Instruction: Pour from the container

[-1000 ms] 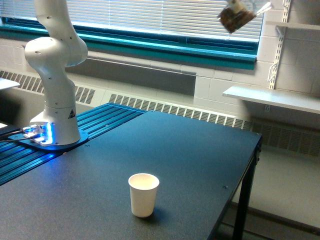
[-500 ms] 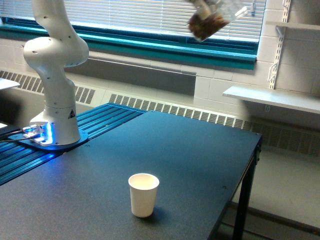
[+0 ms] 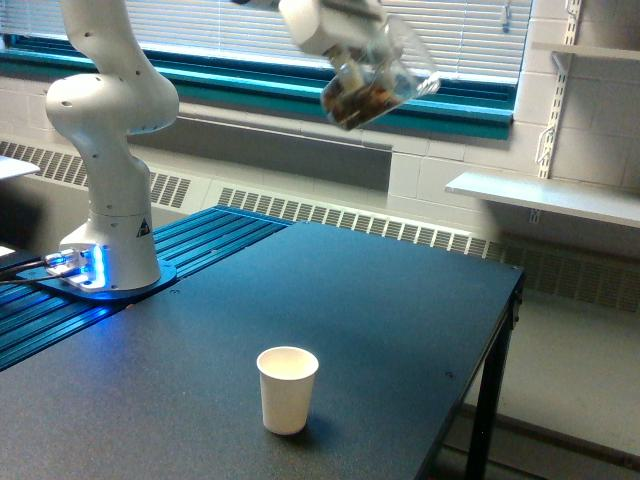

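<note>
Pincer (image 3: 335,30) grasping clear cup (image 3: 378,72) at 12 o'clock, tilted, brown bits inside; light, thin-walled, slippery, so grip mid-wall. Paper cup (image 3: 287,388) at 6 o'clock on surface (image 3: 380,300).

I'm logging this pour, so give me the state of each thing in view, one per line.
clear cup: held aloft, tilted, brown contents inside
gripper: shut on the clear cup
paper cup: upright on the table, nothing seen inside
table: bears only the paper cup and arm base
</note>
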`<state>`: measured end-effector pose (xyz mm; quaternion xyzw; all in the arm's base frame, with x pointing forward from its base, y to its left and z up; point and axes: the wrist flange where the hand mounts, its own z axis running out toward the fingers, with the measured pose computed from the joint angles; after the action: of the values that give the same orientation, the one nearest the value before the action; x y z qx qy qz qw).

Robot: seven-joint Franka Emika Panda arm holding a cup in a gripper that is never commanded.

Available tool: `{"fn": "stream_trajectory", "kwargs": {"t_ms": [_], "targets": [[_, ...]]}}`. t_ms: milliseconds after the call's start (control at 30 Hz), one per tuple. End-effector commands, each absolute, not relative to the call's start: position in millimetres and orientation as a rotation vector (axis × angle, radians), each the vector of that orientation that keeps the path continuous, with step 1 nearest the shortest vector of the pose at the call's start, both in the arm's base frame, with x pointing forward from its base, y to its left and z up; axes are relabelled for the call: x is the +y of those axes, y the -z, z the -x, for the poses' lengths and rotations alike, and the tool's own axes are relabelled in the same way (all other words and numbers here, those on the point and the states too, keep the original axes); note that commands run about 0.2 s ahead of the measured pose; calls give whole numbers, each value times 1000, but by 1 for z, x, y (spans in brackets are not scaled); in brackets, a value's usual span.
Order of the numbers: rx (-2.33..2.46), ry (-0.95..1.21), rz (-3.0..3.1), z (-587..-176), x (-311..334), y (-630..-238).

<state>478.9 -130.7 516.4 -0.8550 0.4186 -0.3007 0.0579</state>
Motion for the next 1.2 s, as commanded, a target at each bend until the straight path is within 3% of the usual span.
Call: {"fn": "stream_trajectory", "kwargs": {"t_ms": [33, 567, 1200], "targets": [[1244, 899, 2622, -463, -143, -501], [1342, 792, 2644, -426, -193, -456], [1376, 598, 2714, -420, -216, -390]]}}
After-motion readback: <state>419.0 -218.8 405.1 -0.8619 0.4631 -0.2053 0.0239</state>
